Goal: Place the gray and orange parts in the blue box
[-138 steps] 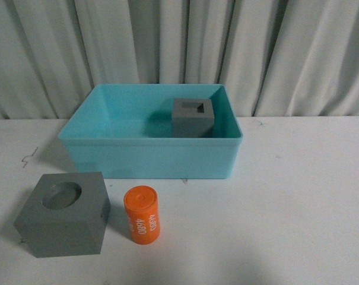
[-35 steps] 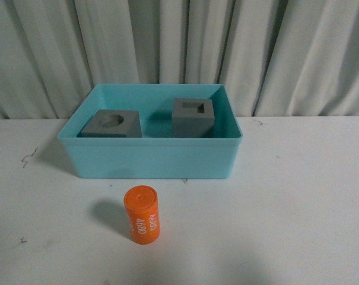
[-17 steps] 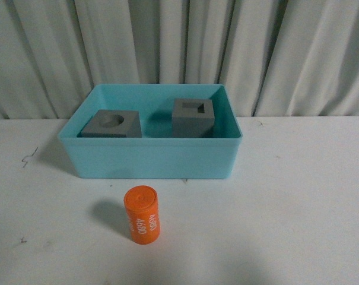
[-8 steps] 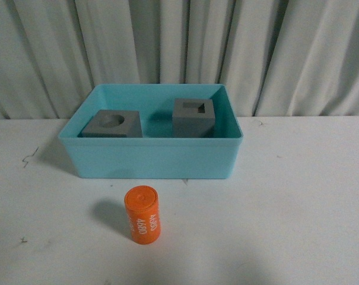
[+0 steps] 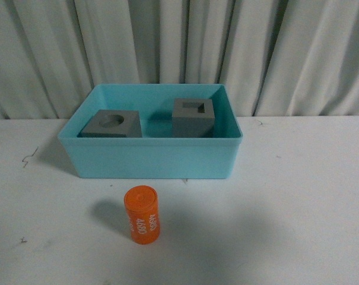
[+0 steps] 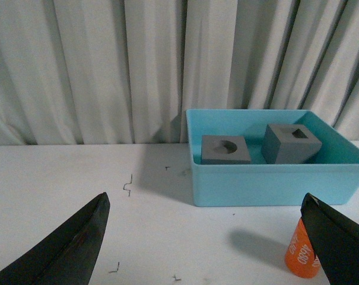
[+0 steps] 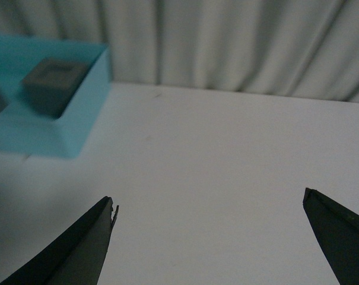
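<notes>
1. Orange cylinder (image 5: 142, 214) stands upright on the tabletop (image 5: 298, 196), toward its near edge, apart from the blue box (image 5: 149, 159).
2. I see the round-hole cube (image 5: 111, 124) and the square-hole cube (image 5: 193, 117) inside the box, by the far edge.
3. My left claw (image 6: 204, 199) and right claw (image 7: 209, 197) are spread wide, holding nothing.

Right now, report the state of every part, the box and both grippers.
gray cube with round recess: inside the blue box, recess facing up.
gray cube with square recess: inside the box, sits level.
orange cylinder: upright on the table, outside the box.
blue box: open-topped, holding both cubes.
left gripper: open, empty.
right gripper: open, empty.
</notes>
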You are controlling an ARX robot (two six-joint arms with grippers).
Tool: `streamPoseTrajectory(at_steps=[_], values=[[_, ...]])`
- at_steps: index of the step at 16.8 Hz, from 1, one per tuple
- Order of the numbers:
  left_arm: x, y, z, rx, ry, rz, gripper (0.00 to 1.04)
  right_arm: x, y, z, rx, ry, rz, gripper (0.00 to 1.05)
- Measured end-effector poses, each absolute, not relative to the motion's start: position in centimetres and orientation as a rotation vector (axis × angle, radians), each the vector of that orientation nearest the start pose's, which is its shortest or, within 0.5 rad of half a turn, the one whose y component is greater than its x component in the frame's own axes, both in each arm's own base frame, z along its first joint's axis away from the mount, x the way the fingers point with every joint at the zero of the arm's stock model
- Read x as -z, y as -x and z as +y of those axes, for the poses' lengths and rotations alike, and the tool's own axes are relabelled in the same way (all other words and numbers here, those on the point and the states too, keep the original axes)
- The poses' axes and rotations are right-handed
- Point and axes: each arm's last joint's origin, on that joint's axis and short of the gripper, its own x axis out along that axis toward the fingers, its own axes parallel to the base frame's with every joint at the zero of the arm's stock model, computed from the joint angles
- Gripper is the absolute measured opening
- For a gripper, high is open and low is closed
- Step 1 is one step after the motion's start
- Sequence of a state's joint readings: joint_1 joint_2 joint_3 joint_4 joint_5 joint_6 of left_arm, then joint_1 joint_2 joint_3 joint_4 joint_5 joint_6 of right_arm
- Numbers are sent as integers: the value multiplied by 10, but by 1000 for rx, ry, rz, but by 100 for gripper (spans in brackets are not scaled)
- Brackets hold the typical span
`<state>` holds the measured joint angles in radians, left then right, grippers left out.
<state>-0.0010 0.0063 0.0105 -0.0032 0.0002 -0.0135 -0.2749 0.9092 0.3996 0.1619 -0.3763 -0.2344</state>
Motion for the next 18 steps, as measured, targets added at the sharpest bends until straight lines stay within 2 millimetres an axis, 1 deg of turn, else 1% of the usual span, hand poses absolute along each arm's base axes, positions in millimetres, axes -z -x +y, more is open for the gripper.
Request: streamPoseTrajectory(at_steps=[1,2,3,5,6,8,9,13,14,18], values=[[-166,-97,0,1,14,-1,98,-199,-201,-33,-315,169,403,98],[-166,-97,0,0,14,-1,98,-186,-210,-23,-457,216,467,98],[-166,-97,0,1,14,-1,98,-179,-220,-15,-540,276,465,98],[-166,-97,0,1,14,-1,98,-177,-244,3,-644,393,436,98],[-166,-97,0,1,14,-1,98,-176,-256,16,-701,420,437,98],[-166,-97,0,1,14,-1,98,-165,-277,47,-827,438,495,98],[-166,-97,0,1,14,-1,98,-159,-284,61,-880,440,521,98],[-166,-97,0,1,14,-1,98,-162,-305,103,-966,464,482,98],[-166,-97,0,1,14,-1,98,-160,-310,112,-985,462,483,98],[-166,-97,0,1,14,-1,98,-140,-320,139,-1043,467,554,98]])
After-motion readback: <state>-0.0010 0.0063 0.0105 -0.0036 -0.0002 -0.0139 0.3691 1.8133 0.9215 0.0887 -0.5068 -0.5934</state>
